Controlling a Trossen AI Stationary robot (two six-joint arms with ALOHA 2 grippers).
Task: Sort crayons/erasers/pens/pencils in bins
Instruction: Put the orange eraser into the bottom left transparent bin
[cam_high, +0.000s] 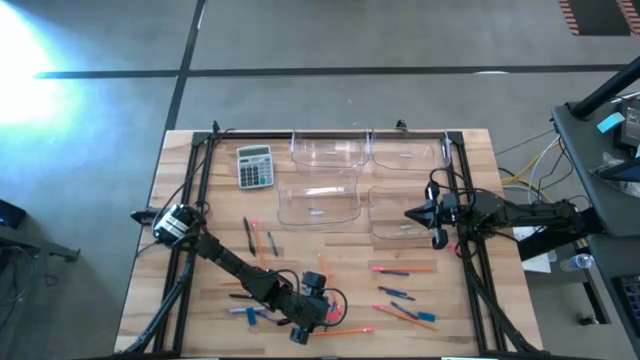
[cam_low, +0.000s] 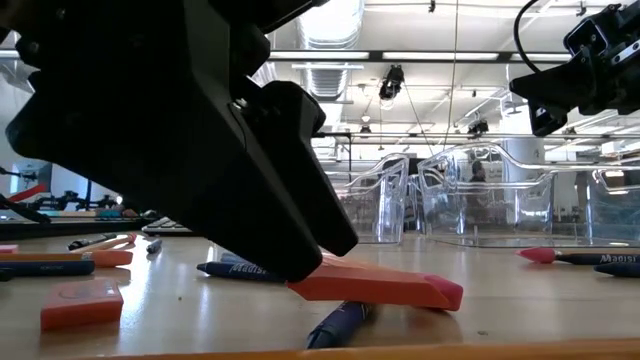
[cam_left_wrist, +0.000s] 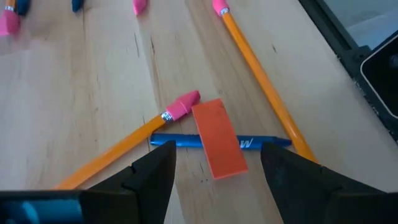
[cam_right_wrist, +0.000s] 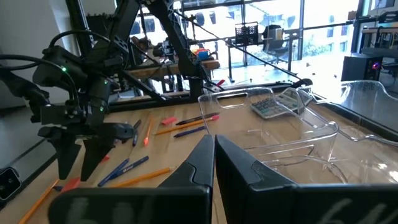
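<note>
The wooden table (cam_high: 330, 215) is the biggest thing here. Four clear bins (cam_high: 318, 204) sit in a block at its far side, right beside the grey calculator (cam_high: 255, 166), and nothing can be seen in them.

The left gripper (cam_left_wrist: 217, 171) hangs low over the near edge of the table, far from the calculator. Its jaws are partly open and hold nothing. Between its fingers (cam_left_wrist: 152, 180) lies a flat orange-red eraser (cam_left_wrist: 218, 138). Its long side runs from the gripper sideways across the table, a little tilted. It rests across a blue pen (cam_left_wrist: 174, 141) that has a white letter like a "W" on it. In the low view, a blue pen reads "Magisi", or close to it.

Two orange pencils (cam_left_wrist: 260, 81) lie by the eraser. One pink end almost touches it; the other points away from the gripper.

The right gripper (cam_high: 418, 213) waits above the bins, jaws shut tight and holding nothing.
</note>
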